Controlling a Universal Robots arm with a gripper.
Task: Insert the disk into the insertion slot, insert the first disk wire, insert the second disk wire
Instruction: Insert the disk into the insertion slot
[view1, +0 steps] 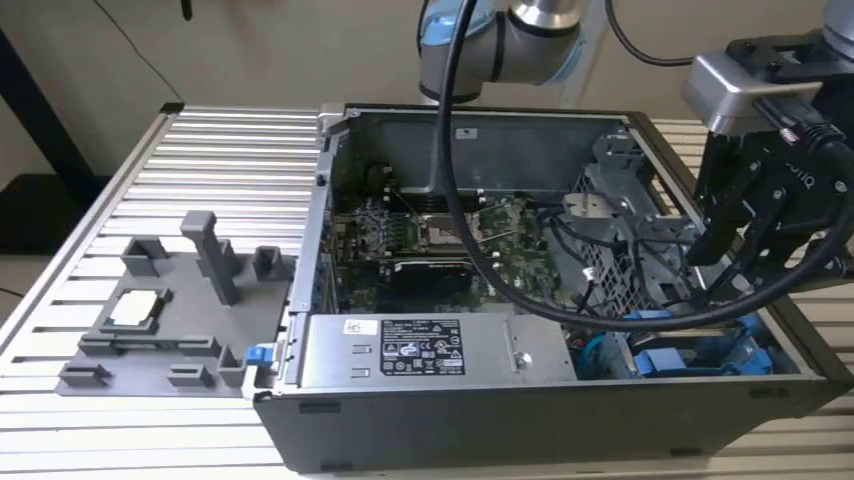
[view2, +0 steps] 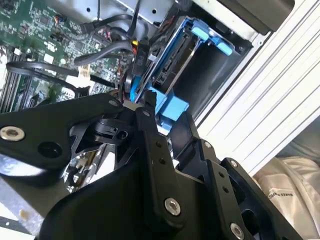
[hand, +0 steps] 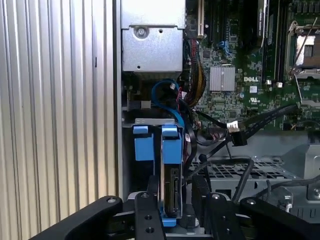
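Where the fingertips are in the second wrist view, the gripper (view2: 135, 102) is seen with its jaws part open and clear of the blue carrier end of the disk (view2: 172, 60). The disk sits on edge in the insertion slot (view2: 214, 75) beside the motherboard (view2: 50, 30). In the exterior view the wrist is pointed downward over the computer case (view1: 534, 410) at that view's right, with the arm (view1: 514, 30) raised behind the case.

One case (view1: 534, 425), one motherboard (view1: 441, 235), one power supply (view1: 414, 350), one disk (hand: 171, 192), one arm (view1: 501, 40), one gripper (view1: 737, 265), one grey fixture (view1: 147, 360) at exterior view's left.
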